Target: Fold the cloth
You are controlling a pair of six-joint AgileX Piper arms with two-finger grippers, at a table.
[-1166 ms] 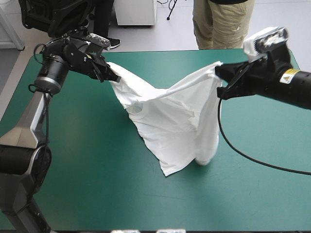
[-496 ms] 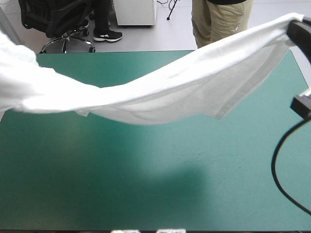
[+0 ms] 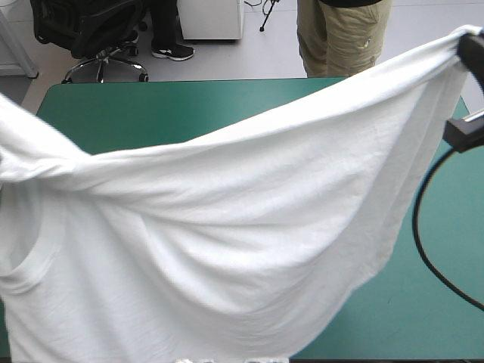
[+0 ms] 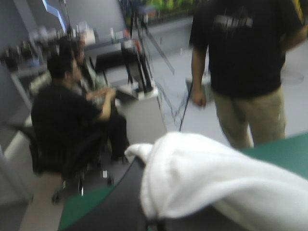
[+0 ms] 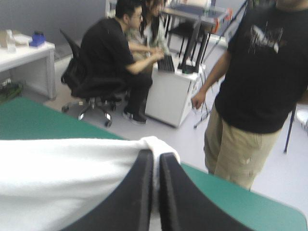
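The T-shirt [image 3: 227, 249] hangs in the air as one broad white sheet stretched between the two hands, its upper edge pulled taut from one to the other and its body sagging below them over the teal-green table [image 3: 151, 113]; the neck opening [image 3: 26, 276] droops on the left hand's side. The right hand [image 5: 155, 187] is clamped on the T-shirt, its black fingers all but together with a nub of cloth poking out ahead of the tips. The left hand [image 4: 137, 211] also grips it, a bunch of cloth draped over its fingers and hiding their tips. No fold is made yet: by my reading the shirt is only opened out, and laying it flat and every fold remain. No container shows anywhere.
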